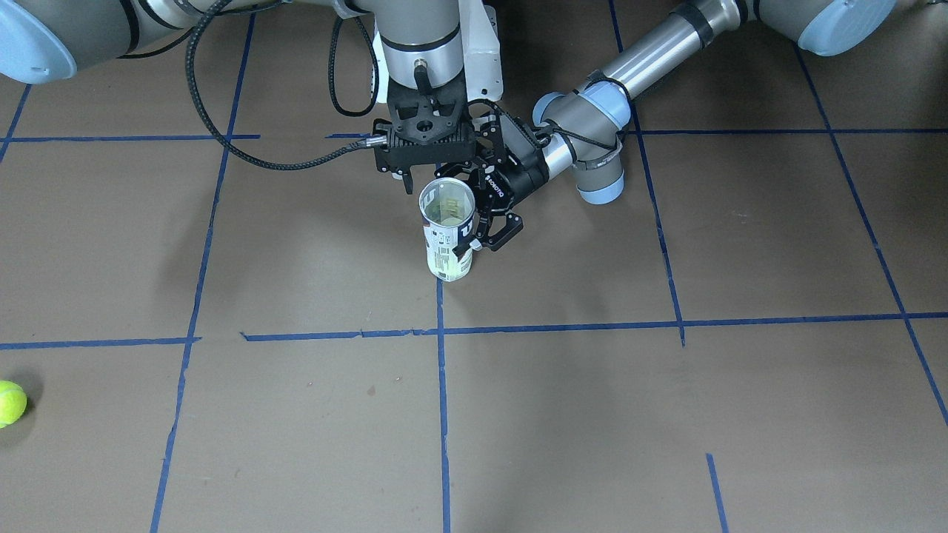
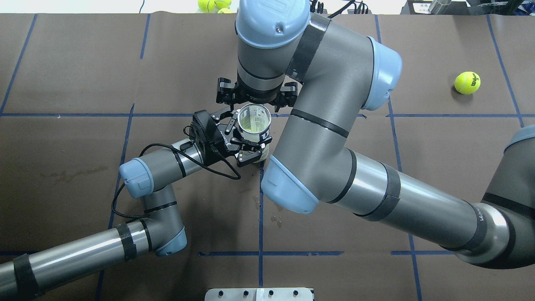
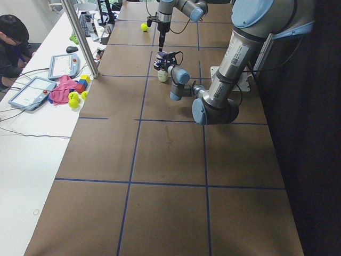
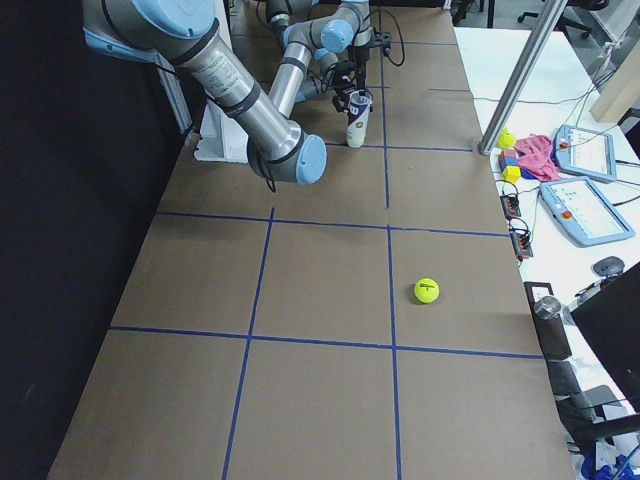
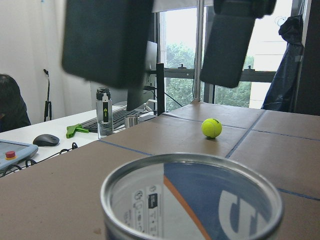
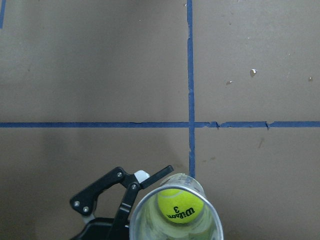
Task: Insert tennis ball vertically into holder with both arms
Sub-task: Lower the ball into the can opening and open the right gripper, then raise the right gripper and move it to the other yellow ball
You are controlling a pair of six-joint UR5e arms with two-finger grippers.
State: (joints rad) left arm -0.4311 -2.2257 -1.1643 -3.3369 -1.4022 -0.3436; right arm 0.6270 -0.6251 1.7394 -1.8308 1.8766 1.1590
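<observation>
The holder [image 1: 448, 248], a clear tube with a white and navy label, stands upright at the table's middle. A tennis ball [image 6: 180, 207] lies inside it, seen through the open mouth in the right wrist view. My left gripper [image 1: 474, 237] reaches in from the side and is shut on the tube's body; it also shows in the overhead view [image 2: 246, 136]. My right gripper [image 1: 441, 178] hangs straight above the tube's mouth, open and empty. Its two fingers [image 5: 107, 40] show apart above the rim [image 5: 200, 165] in the left wrist view.
A loose tennis ball [image 2: 467, 82] lies on the brown mat far to the robot's right, also in the front view [image 1: 9, 402]. More balls [image 2: 211, 4] sit beyond the mat's far edge. The white pedestal base [image 1: 481, 52] stands behind the arms. Blue tape lines grid the mat.
</observation>
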